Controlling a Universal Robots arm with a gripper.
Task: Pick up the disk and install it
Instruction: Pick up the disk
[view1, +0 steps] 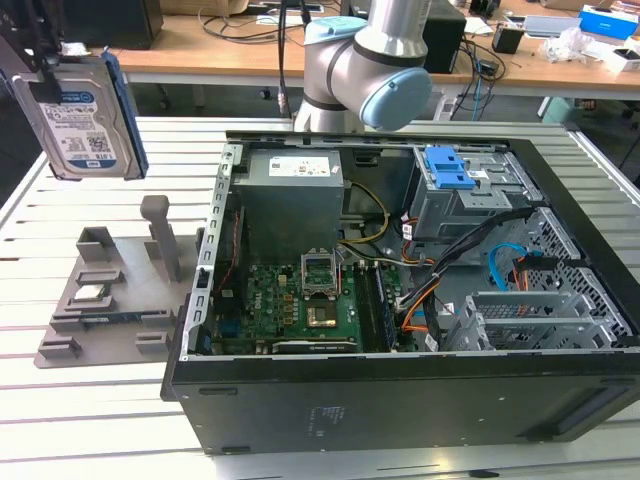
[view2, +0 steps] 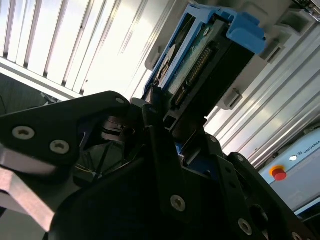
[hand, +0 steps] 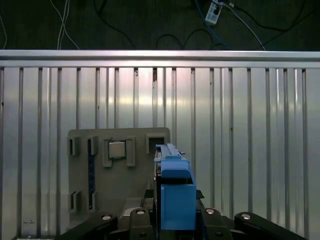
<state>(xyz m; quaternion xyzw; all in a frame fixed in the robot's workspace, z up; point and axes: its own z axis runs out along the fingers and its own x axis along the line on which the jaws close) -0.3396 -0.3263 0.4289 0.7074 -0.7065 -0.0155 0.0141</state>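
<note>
One disk in play here, and it's up in the air. The tool is clamped tight on its upper end and holds it on edge, well off the slatted tabletop, at the exterior view's far left. The label side faces that camera, with the blue frame running down one edge.

Below it on the slats sits a grey holder tray, with a small square silver chip resting in one of its pockets. The first wrist view looks down along the disk at that same tray and chip.

In the second wrist view the tool's black fingers pinch the disk from both sides, with its connector end showing.

An open computer case lies just beside the tray, toward the exterior view's right. Its motherboard is exposed and there's a blue latch on the drive cage at the back. The robot arm stands behind the case.
</note>
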